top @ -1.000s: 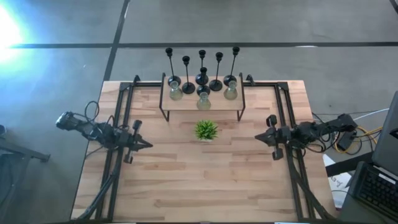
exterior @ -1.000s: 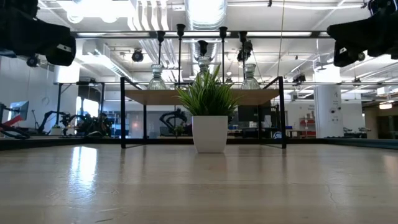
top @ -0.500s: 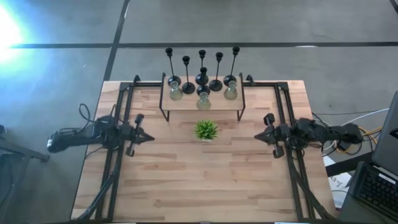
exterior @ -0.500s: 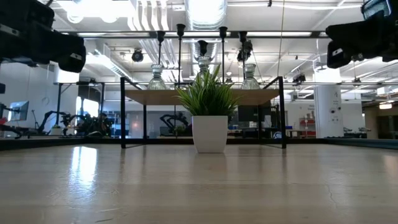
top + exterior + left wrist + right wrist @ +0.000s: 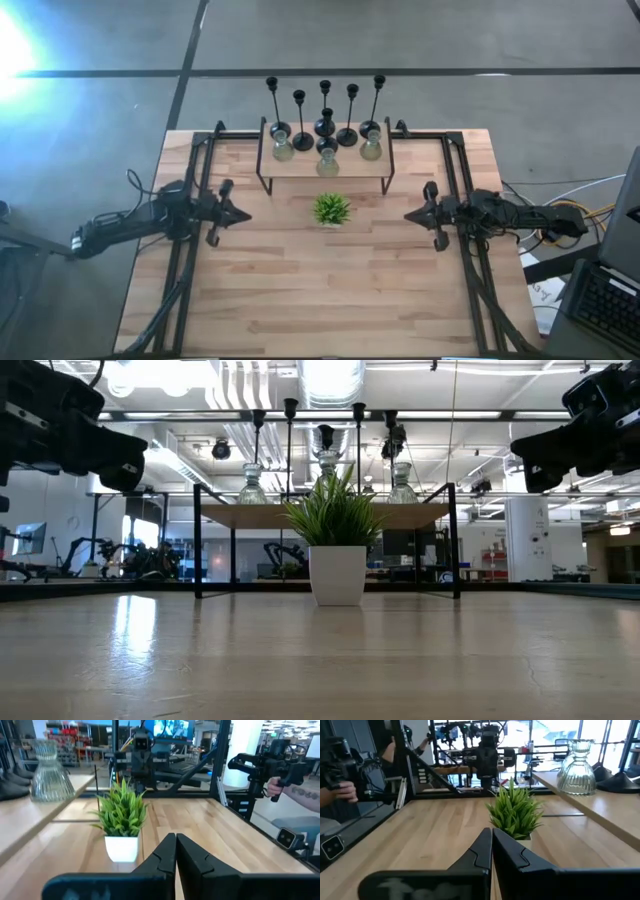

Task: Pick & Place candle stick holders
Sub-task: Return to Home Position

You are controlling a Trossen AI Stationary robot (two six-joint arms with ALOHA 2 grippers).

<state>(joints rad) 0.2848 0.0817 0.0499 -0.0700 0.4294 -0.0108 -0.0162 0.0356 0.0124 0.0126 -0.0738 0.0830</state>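
Six candle stick holders (image 5: 326, 124) upright on shelf (image 5: 300, 166), cups skyward

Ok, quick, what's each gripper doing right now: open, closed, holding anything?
The dark two-finger left gripper: shut, holding nothing.
The dark two-finger right gripper: shut, holding nothing.
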